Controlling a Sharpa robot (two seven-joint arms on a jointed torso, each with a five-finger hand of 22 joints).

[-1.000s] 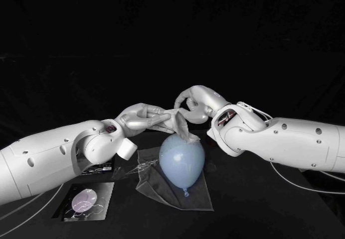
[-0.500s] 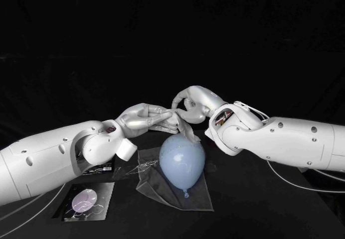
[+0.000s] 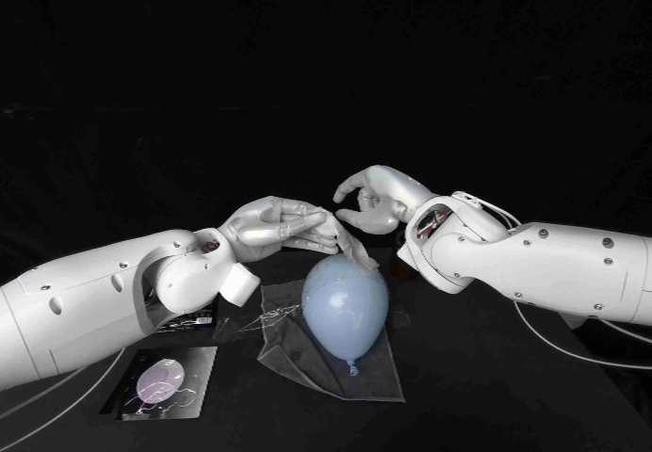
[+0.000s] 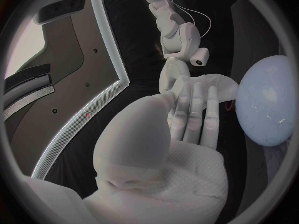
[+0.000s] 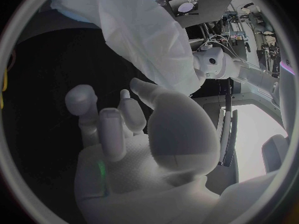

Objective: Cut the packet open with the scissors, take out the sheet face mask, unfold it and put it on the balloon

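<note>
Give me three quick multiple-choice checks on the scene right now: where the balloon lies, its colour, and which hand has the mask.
1. Where does the balloon lie?
A. on a dark grey cloth on the table
B. in a bowl
C. on a chair

2. What colour is the balloon?
A. red
B. pale blue
C. black

3. Which hand holds the mask?
A. the right hand
B. the left hand
C. neither

Answers:
1 A: the dark grey cloth spreads out under the balloon on the table.
2 B: the balloon is pale blue in the head view.
3 B: the mask hangs from the left hand's fingertips above the balloon, while the right hand's fingers are apart with nothing in them.
</note>
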